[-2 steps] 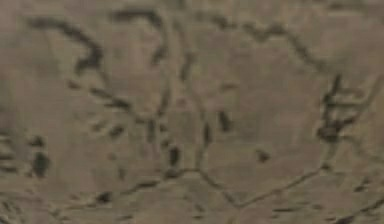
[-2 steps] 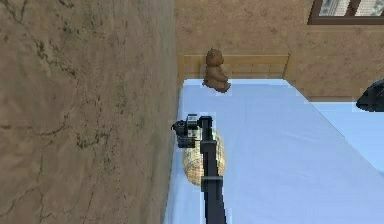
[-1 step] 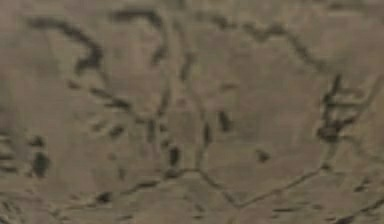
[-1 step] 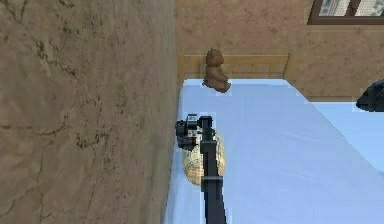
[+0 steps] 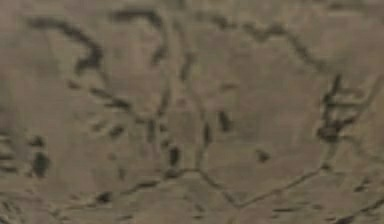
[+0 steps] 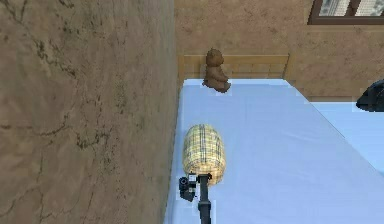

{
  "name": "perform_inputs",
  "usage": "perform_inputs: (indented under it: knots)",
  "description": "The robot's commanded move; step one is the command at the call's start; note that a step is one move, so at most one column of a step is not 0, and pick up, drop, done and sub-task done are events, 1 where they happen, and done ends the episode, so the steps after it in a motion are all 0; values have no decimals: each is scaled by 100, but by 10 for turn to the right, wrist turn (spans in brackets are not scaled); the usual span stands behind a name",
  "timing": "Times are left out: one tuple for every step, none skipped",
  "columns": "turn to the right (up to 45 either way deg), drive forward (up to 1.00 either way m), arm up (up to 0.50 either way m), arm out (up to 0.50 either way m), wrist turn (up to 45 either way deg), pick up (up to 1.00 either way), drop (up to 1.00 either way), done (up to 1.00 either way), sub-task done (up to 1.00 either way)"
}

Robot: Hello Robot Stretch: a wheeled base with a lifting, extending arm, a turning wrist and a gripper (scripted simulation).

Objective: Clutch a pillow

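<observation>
Arm side view: the claw (image 6: pixel 187 188) sits at six o'clock on the end of the arm (image 6: pixel 205 208), right at the near end of the plaid pillow (image 6: pixel 204 150). I cannot tell its grip, or whether it holds anything. The pillow lies on the blue bed (image 6: pixel 270 150), at the claw's one o'clock. A teddy (image 6: pixel 215 70) is up at twelve, by the headboard (image 6: pixel 255 64). The wall (image 6: pixel 80 110) stands at nine. Forward view: cracked brown wall (image 5: pixel 190 110).

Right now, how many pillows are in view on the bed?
1: a plaid roll-shaped pillow on the blue bed near the wall, by the gripper. A dark thing cut off at the arm side view's right edge might be another.
</observation>
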Motion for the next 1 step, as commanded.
perform_inputs:
  knots:
    - [0, 0, 0, 0, 0, 100, 0, 0, 0]
